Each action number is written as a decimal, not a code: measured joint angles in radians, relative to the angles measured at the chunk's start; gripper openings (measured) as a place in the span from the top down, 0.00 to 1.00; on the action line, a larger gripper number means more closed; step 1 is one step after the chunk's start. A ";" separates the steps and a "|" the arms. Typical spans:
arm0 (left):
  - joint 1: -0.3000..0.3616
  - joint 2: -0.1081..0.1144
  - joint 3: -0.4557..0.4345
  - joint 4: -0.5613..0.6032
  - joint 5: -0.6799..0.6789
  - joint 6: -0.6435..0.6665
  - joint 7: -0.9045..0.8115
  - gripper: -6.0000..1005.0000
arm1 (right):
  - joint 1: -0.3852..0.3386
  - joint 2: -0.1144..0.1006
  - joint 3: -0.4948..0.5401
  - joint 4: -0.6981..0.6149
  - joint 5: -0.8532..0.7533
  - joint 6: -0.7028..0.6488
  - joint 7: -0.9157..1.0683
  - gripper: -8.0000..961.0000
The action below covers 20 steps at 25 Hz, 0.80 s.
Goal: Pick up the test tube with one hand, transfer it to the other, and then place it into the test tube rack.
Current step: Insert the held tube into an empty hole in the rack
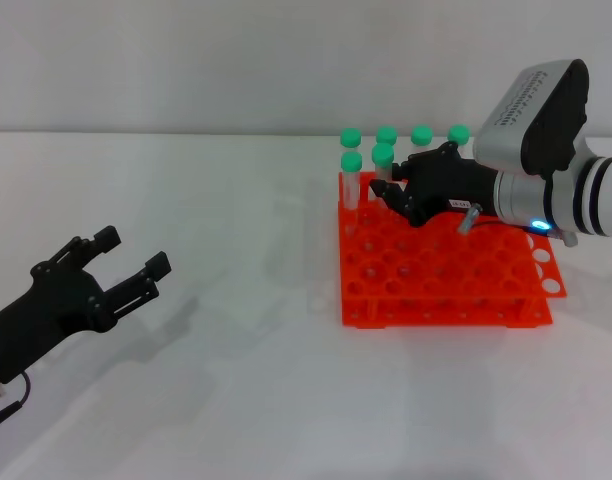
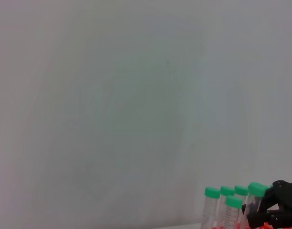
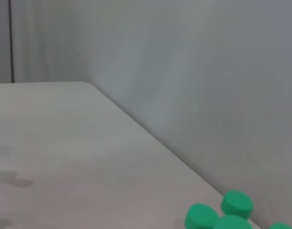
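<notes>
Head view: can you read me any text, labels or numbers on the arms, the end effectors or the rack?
Right arm housing: a line of dark lettering, too small to read.
Right end effector: small white label with print too small to read.
Left end effector: no text visible.
Orange test tube rack: no readable markings.

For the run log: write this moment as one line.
left gripper: open, empty, parked low on left | right gripper: over test tube rack, at green-capped test tube | six tubes in rack
</notes>
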 joint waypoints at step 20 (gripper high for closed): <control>0.004 -0.001 0.000 0.000 -0.001 0.008 0.001 0.13 | -0.096 0.004 0.005 -0.124 0.009 -0.016 -0.002 0.33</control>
